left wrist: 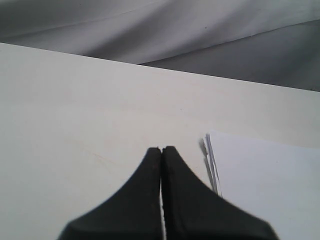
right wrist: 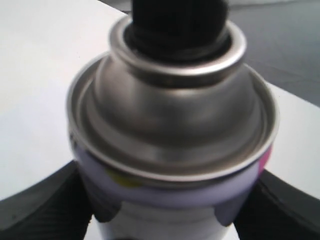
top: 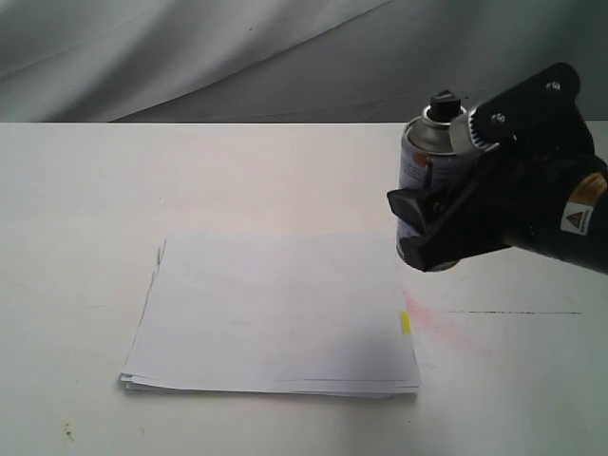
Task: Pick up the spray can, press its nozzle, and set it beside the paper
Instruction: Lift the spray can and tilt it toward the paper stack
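Note:
The spray can (top: 425,152), silver with a white label and a black nozzle on its domed top, is held upright to the right of the paper. My right gripper (top: 425,231) is shut on its body. In the right wrist view the can (right wrist: 170,115) fills the picture, with a black finger pressed against each side of it. The paper (top: 275,312), a slightly misaligned white stack with a yellow tab (top: 405,323), lies flat in the middle of the table. My left gripper (left wrist: 161,150) is shut on nothing, held in the air well above the table, off to the left of the paper (left wrist: 265,185). It does not show in the exterior view.
The table (top: 85,209) is plain white. A pink-red smear (top: 446,328) marks it just right of the yellow tab. A grey cloth backdrop (top: 190,47) hangs behind the table's far edge.

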Action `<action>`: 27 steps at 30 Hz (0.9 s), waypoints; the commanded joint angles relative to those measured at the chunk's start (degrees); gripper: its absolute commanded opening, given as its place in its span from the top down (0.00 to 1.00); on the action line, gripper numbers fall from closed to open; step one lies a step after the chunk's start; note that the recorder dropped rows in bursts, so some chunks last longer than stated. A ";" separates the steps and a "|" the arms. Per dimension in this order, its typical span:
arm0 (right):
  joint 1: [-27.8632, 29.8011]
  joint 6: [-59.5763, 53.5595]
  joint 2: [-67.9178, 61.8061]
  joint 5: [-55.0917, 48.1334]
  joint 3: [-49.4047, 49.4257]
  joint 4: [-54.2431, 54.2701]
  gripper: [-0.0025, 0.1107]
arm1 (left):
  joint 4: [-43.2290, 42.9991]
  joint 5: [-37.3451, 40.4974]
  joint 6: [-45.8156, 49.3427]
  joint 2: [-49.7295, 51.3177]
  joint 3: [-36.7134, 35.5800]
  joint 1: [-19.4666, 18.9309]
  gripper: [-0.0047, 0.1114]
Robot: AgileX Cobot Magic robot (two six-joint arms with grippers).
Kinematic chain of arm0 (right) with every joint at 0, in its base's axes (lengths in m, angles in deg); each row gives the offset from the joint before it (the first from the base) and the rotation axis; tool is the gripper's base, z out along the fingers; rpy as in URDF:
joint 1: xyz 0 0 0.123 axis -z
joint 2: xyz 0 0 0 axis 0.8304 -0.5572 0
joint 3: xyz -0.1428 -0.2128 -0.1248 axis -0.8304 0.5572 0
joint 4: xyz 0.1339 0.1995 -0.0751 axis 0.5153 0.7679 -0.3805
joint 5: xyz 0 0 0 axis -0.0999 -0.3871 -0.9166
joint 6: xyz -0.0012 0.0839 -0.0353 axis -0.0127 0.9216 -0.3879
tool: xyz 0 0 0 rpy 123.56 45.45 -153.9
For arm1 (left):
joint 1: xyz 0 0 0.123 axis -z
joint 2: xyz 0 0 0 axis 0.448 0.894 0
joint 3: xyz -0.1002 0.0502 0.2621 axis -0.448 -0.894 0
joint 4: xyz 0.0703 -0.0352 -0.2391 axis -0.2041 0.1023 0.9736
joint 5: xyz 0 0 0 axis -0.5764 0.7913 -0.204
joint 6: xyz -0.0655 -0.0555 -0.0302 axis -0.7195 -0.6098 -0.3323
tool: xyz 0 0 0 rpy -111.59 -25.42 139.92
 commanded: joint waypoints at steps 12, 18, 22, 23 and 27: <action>-8.31 43.93 -15.02 -17.58 -17.85 -58.83 0.98 | 0.36 -0.06 -0.01 -0.17 -0.26 0.28 0.96; -12.28 60.95 -19.77 -26.60 -18.59 -81.39 0.98 | 0.36 -0.06 -0.01 -0.17 -0.26 0.28 0.96; -14.58 61.47 -22.43 -31.23 -18.59 -84.89 0.98 | 0.36 -0.06 -0.01 -0.17 -0.26 0.28 0.96; -15.39 61.47 -23.63 -33.10 -18.59 -86.31 0.98 | 0.36 -0.06 -0.01 -0.17 -0.26 0.28 0.96; -17.92 61.94 -27.17 -41.19 -18.59 -92.08 0.98 | 0.36 -0.06 -0.01 -0.17 -0.26 0.28 0.96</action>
